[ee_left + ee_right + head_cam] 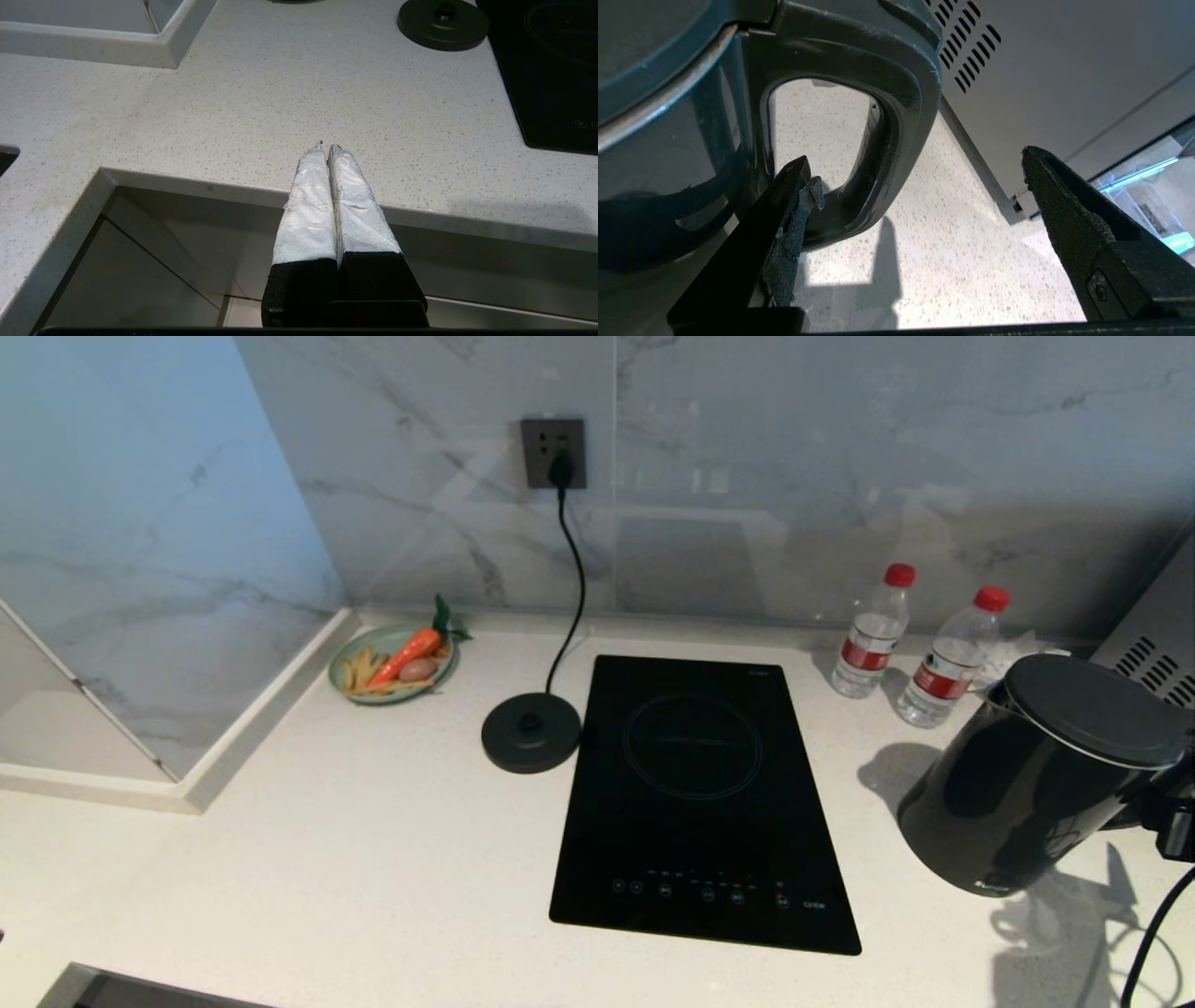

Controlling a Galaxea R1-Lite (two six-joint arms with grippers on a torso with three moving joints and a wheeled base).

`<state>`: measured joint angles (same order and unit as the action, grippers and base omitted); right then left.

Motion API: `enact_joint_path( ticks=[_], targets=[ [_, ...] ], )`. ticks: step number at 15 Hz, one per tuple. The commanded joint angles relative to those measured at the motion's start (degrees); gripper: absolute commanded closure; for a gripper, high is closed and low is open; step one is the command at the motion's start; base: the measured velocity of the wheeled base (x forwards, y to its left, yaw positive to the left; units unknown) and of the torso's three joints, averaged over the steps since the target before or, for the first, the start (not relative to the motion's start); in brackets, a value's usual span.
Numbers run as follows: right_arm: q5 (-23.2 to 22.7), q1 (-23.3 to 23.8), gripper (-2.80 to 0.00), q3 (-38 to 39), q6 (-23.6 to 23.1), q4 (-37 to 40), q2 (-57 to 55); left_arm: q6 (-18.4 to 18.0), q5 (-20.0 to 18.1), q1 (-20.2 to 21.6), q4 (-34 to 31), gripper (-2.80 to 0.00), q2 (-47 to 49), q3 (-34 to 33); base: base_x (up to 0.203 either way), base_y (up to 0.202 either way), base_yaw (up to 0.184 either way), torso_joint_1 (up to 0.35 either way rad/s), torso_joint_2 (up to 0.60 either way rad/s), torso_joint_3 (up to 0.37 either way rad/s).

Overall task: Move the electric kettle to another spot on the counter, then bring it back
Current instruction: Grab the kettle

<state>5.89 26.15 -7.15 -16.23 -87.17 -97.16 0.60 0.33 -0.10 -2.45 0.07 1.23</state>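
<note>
Straddling kettle (pixel 1036 775) handle, right tool (pixel 920 186) spread, kettle on worktop (pixel 373 859) right side; next: clamp handle. Left tool (pixel 327 151) pressed together, idle.

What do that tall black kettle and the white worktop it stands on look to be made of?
The tall glossy black jug kettle looks like shiny plastic, possibly coated metal: its wall mirrors the room, while the flat lid is matte with a thin bright rim. The white speckled counter looks like polished stone or a stone composite, judging by its fine dark flecks and soft sheen.
</note>
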Motion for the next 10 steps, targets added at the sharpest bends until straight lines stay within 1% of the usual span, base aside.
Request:
enact_joint_path(
  ticks=[1,4,7,10],
  targets=[
    [0.0,0.0,-2.8,-1.1,-0.2,-0.5,-0.7,0.0,0.0,0.0,0.0,0.0,0.0,0.0,0.0,0.0,0.0,0.0,0.0,0.0],
    [0.1,-0.5,-2.8,0.1,-0.6,-0.5,-0.1,0.0,0.0,0.0,0.0,0.0,0.0,0.0,0.0,0.0,0.0,0.0,0.0,0.0],
    [0.3,-1.3,-2.8,4.8,-0.4,-0.5,2.8,0.0,0.0,0.0,0.0,0.0,0.0,0.0,0.0,0.0,0.0,0.0,0.0,0.0],
    [0.3,-1.2,-2.8,4.9,-0.1,-0.5,3.2,0.0,0.0,0.0,0.0,0.0,0.0,0.0,0.0,0.0,0.0,0.0,0.0,0.0]
  ],
)
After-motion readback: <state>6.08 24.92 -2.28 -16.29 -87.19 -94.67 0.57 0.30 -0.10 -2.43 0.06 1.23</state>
